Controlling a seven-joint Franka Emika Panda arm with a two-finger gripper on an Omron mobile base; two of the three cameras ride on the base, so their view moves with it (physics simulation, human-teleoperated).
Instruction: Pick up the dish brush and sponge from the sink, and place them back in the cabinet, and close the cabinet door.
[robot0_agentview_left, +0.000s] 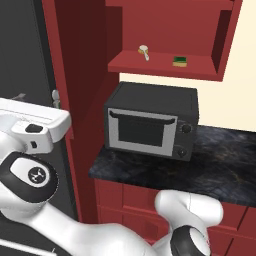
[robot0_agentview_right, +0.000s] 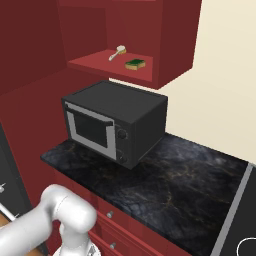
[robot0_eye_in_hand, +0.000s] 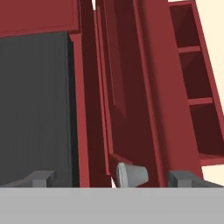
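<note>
White arm links are filling the foreground of the left base view; beyond them the dish brush (robot0_agentview_left: 144, 51) and sponge (robot0_agentview_left: 180, 61) are already lying on the shelf of the cabinet (robot0_agentview_left: 165, 66), above a microwave (robot0_agentview_left: 150, 127). From the right base view, brush (robot0_agentview_right: 118, 52) and sponge (robot0_agentview_right: 135, 63) are sitting apart. Through the hand view, the gripper (robot0_eye_in_hand: 111, 178) is spreading wide, pointing along the tall cabinet door (robot0_eye_in_hand: 131, 87), whose knob (robot0_eye_in_hand: 131, 175) is sitting between the fingertips, so closing looks next

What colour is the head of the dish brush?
Cream-white, on the dish brush; clearest in the right base view.
</note>
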